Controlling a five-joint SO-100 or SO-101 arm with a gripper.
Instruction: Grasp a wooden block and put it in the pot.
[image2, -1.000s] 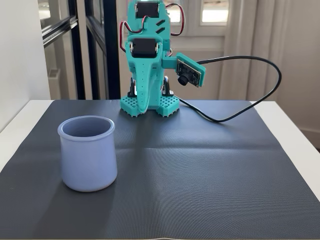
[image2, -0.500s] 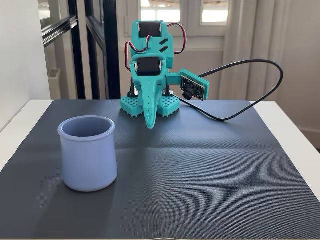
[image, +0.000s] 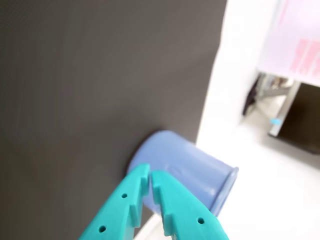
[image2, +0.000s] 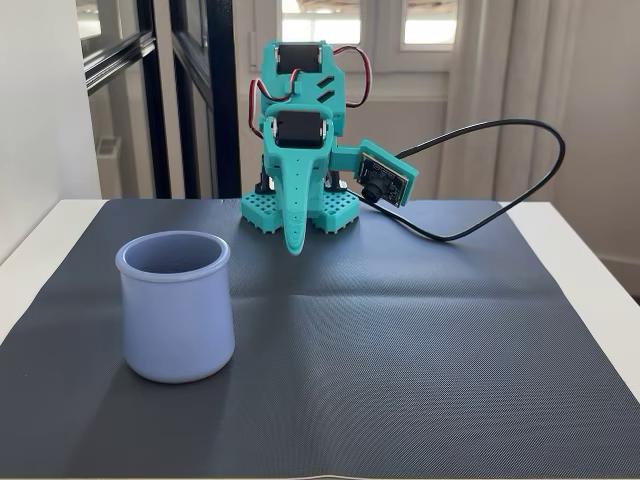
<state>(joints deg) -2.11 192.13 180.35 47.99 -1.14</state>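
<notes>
Pot (image2: 176, 307) of pale lavender-blue stands upright on the near left part of a dark ribbed mat (image2: 400, 340) in the fixed view, its rounded rim open upward and its left side close to the mat's left edge. Teal arm (image2: 298, 120) sits folded at the far centre of the mat, and its gripper (image2: 296, 245) points down with the tip just above the mat surface, well apart from the pot and to the right of it. Both fingers lie together with only a hairline gap between them in the wrist view (image: 150, 175), and nothing is clamped between them. In that view the pot (image: 185, 172) appears just beyond the fingertips, tilted by the camera angle, with the mat's edge and the white table (image: 260, 200) running past it on the right. In the fixed view the wrist camera (image2: 385, 178) projects to the right of the arm, and a black cable (image2: 520, 170) loops from it over the far right of the mat. Mat surface to the right of the pot and in front of the arm is open, reaching to the right edge, where a white table strip (image2: 600, 260) shows. No wooden block can be seen in either view; the pot's interior is partly visible in the fixed view.
</notes>
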